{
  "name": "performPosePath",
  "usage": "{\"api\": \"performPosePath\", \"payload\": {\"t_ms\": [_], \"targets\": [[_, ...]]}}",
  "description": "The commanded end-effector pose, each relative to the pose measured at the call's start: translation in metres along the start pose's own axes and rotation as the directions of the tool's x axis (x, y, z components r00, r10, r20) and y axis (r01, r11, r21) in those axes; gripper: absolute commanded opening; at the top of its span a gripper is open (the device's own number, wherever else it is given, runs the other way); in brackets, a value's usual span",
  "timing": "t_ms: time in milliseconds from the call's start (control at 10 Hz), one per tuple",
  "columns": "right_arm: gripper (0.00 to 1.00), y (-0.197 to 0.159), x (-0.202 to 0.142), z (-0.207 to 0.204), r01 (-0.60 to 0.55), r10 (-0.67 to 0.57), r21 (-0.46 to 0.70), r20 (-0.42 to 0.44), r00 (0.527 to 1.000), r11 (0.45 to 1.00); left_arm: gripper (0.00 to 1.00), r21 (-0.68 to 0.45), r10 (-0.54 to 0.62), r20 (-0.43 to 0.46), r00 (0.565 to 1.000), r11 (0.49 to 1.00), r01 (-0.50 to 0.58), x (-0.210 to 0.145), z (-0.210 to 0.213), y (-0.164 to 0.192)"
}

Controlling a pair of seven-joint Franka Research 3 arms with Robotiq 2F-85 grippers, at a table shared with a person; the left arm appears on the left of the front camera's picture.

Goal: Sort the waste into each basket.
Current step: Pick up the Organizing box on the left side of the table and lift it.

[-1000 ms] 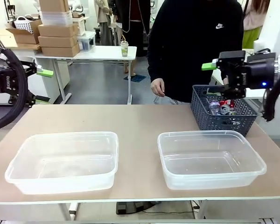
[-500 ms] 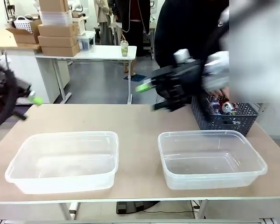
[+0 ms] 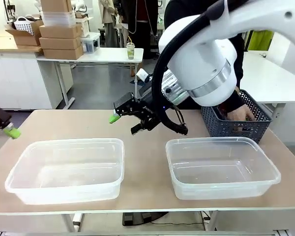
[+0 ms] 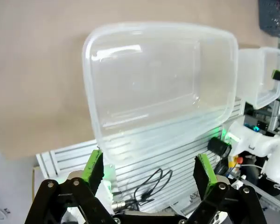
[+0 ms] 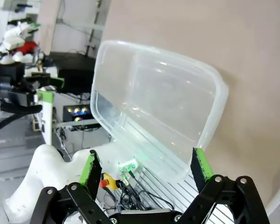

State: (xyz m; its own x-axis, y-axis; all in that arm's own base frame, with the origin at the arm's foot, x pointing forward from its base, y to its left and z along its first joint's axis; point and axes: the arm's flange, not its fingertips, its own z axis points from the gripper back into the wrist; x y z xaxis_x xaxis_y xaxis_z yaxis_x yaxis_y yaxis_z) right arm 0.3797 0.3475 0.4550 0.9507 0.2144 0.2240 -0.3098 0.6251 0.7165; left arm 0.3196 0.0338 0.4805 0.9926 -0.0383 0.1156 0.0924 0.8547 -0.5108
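Two clear, empty tubs stand side by side on the table, the left tub (image 3: 66,169) and the right tub (image 3: 221,167). My right gripper (image 3: 125,124) hangs open and empty above the table behind the gap between them, pointing left. In the right wrist view its fingers (image 5: 200,163) frame the left tub (image 5: 154,107). My left gripper (image 3: 2,132) sits at the table's far left edge; in the left wrist view it (image 4: 148,172) is open and empty over the left tub (image 4: 158,84). The waste lies in a dark basket (image 3: 236,129), hidden by its wall and a person's hand (image 3: 240,114).
The right arm's big white wrist (image 3: 206,59) blocks the middle of the front view. The dark mesh basket stands at the back right, just behind the right tub. A person in black stands behind it. Bare tabletop (image 3: 78,123) lies behind the left tub.
My right arm has swung from beside the dark basket to the table's middle. My left gripper has dropped lower at the left edge. The person's hand has gone into the basket.
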Motion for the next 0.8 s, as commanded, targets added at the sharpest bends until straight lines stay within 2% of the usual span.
{"api": "performPosePath", "payload": {"t_ms": [0,100,200,300,400,500,600,700], "targets": [[1.0,0.022,0.003,-0.026,-0.032,0.003,-0.151,-0.191,0.982,0.988,1.0,0.006,0.003,-0.03,1.0,1.0,-0.003,-0.009,0.0,0.005],[1.0,0.029,0.014,-0.057,0.04,-0.113,-0.32,-0.213,0.971,0.947,1.0,0.13,0.019,-0.004,1.0,0.991,-0.018,0.003,-0.026,-0.005],[1.0,0.03,0.02,-0.073,0.098,-0.186,-0.36,-0.22,0.958,0.928,1.0,0.188,0.041,0.045,0.998,0.981,-0.049,0.007,-0.046,-0.005],[1.0,0.032,0.018,-0.079,0.173,-0.272,-0.474,-0.15,0.95,0.864,1.0,0.204,0.023,0.04,0.999,0.978,-0.031,0.005,-0.056,0.0],[1.0,0.037,0.016,-0.086,0.231,-0.326,-0.573,-0.068,0.943,0.786,1.0,0.258,0.06,0.097,0.993,0.963,-0.083,0.002,-0.063,0.007],[1.0,0.038,0.016,-0.102,0.235,-0.32,-0.6,-0.037,0.947,0.765,1.0,0.257,0.032,0.07,0.997,0.965,-0.049,0.0,-0.074,0.014],[1.0,0.035,0.019,-0.119,0.257,-0.338,-0.637,-0.005,0.941,0.726,1.0,0.308,0.03,0.044,0.999,0.95,-0.043,0.0,-0.088,0.02],[1.0,0.031,0.02,-0.131,0.27,-0.347,-0.666,0.017,0.938,0.696,1.0,0.293,0.005,0.017,1.0,0.956,-0.01,0.001,-0.097,0.027]]}}
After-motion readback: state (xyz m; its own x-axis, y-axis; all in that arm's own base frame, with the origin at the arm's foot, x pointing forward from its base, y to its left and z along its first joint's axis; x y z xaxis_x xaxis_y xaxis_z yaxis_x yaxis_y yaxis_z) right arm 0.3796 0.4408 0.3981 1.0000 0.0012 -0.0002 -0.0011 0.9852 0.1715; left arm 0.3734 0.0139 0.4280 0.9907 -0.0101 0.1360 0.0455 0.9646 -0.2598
